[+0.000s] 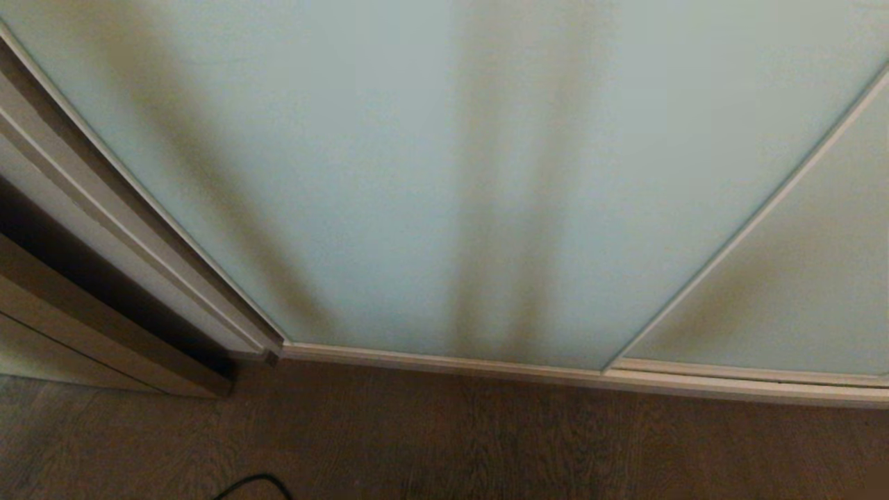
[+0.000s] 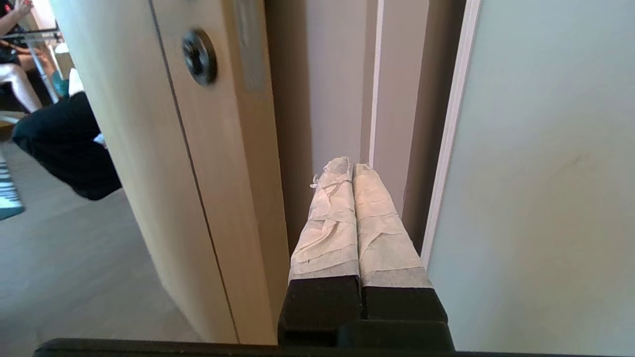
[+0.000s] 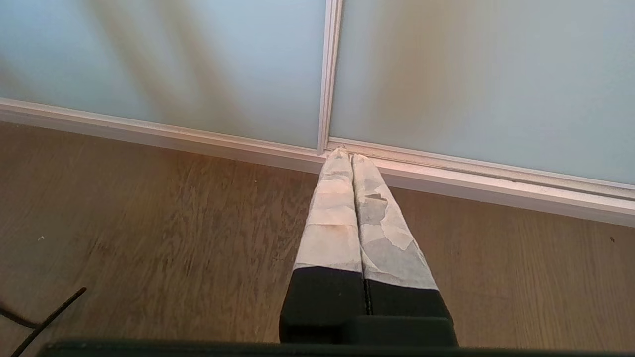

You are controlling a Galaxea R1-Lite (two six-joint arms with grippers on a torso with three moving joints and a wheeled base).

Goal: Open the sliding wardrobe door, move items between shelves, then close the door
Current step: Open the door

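The left gripper (image 2: 352, 166) has its taped fingers pressed together, holding nothing, and points at the cream frame edge of the sliding wardrobe door (image 2: 540, 163), which fills the right of the left wrist view. A wooden panel (image 2: 163, 173) stands to the left. The right gripper (image 3: 347, 154), also closed and empty, hangs over the brown floor (image 3: 149, 223), aimed at the door's bottom rail (image 3: 198, 141). In the head view the door (image 1: 430, 173) spans the centre, fully shut.

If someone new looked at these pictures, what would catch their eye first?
The sliding wardrobe door, pale mint frosted glass streaked with shadows, fills the head view above the wood-grain floor. The left gripper, shut and tape-wrapped, points at the door's left edge; the right gripper hangs shut near the bottom rail.
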